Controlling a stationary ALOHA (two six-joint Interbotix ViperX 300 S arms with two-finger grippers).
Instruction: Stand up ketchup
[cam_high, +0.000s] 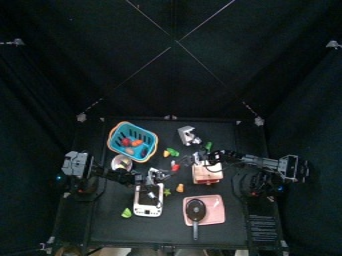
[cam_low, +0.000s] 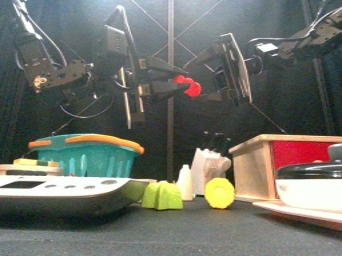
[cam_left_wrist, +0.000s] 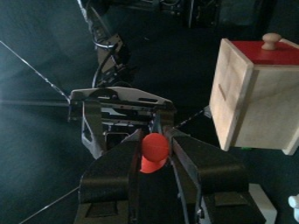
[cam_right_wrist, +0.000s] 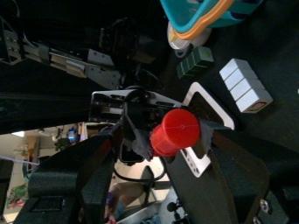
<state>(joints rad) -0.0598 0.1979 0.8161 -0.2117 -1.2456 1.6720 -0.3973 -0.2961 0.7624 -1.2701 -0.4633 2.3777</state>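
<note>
The red ketchup bottle (cam_low: 191, 87) hangs in the air between both grippers, well above the table. In the left wrist view the ketchup bottle (cam_left_wrist: 153, 150) sits pinched between my left jaws, with the right gripper just behind it. In the right wrist view its red end (cam_right_wrist: 177, 131) fills the gap between my right jaws, facing the right gripper. In the front view my left gripper (cam_low: 171, 86) comes from the left and my right gripper (cam_low: 205, 78) from the right, meeting at the bottle. From the top the grippers meet over the table's middle (cam_high: 174, 168).
On the table stand a teal basket (cam_low: 87, 155), a white flat device (cam_low: 67, 190), a wooden box with a red front (cam_low: 287, 160), a pan on a pink tray (cam_low: 314, 185), a small white bottle (cam_low: 203, 170) and yellow-green toy pieces (cam_low: 167, 195).
</note>
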